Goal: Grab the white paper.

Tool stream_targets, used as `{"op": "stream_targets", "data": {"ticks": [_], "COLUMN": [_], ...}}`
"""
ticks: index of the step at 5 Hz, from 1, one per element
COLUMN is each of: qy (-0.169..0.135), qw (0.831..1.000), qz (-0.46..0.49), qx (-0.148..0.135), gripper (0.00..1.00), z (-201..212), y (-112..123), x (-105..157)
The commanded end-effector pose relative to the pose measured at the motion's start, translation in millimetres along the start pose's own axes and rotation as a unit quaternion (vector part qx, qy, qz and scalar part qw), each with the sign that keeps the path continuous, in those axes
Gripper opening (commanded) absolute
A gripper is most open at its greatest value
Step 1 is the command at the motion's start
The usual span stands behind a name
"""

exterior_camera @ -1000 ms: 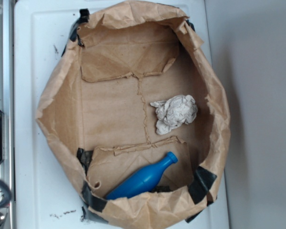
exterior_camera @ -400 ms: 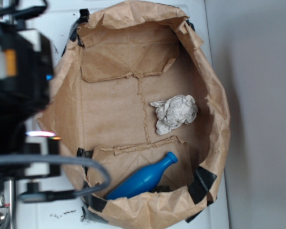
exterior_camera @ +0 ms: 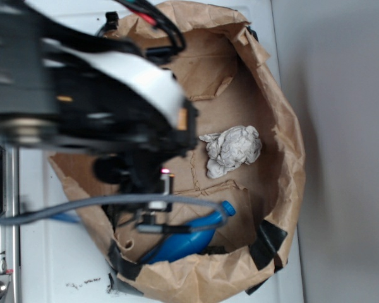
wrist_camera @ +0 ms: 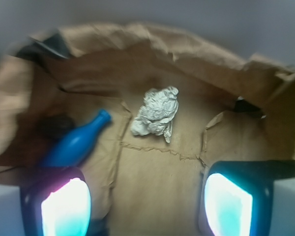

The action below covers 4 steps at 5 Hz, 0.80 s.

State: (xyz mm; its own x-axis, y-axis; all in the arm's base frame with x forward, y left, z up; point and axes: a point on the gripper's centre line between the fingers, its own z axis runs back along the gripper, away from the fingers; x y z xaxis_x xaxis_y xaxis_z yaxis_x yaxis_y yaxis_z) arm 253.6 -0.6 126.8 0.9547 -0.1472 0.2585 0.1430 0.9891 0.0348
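Wrist view: the gripper (wrist_camera: 146,196) hangs above the floor of the brown paper bag (wrist_camera: 152,46), its two glowing fingers (wrist_camera: 66,209) standing wide apart at the bottom corners of the picture with nothing between them. The white paper (wrist_camera: 157,112), a crumpled off-white wad with grey creases, lies on the bag's floor at about 12 o'clock from the gripper, clear of both fingers and well short of being touched. A blue bottle (wrist_camera: 76,142) lies on its side at about 10 o'clock, its neck pointing towards the wad but apart from it.

From the exterior camera, the blurred arm (exterior_camera: 95,113) covers the left half of the bag, while the white paper (exterior_camera: 232,150) sits in the open at about 3 o'clock from the arm's dark end, beside the bag's right wall. The bottle (exterior_camera: 189,238) shows partly at 6 o'clock, under the cabling.

The step in hand appears to be the approach: the jaws are spread and no grasp is begun. The next move would call for carrying the gripper forward over the wad, keeping clear of the bottle, lowering so the fingers straddle it, then closing.
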Motion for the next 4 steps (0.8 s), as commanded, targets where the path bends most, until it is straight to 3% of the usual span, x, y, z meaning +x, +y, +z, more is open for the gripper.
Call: {"op": "stream_targets", "data": {"ticks": [1,2,3,4], "qy": [0.017,0.03,0.029,0.007], "qw": [0.999,0.998,0.999,0.999], "qz": [0.032,0.042,0.022,0.036], "qx": [0.018,0.026,0.018,0.024], "gripper": [1.0,1.0,1.0,0.0], "z": [-50,-69,-88,-74], "y": [32,38,24,27], "x": [48,55,60,61]}}
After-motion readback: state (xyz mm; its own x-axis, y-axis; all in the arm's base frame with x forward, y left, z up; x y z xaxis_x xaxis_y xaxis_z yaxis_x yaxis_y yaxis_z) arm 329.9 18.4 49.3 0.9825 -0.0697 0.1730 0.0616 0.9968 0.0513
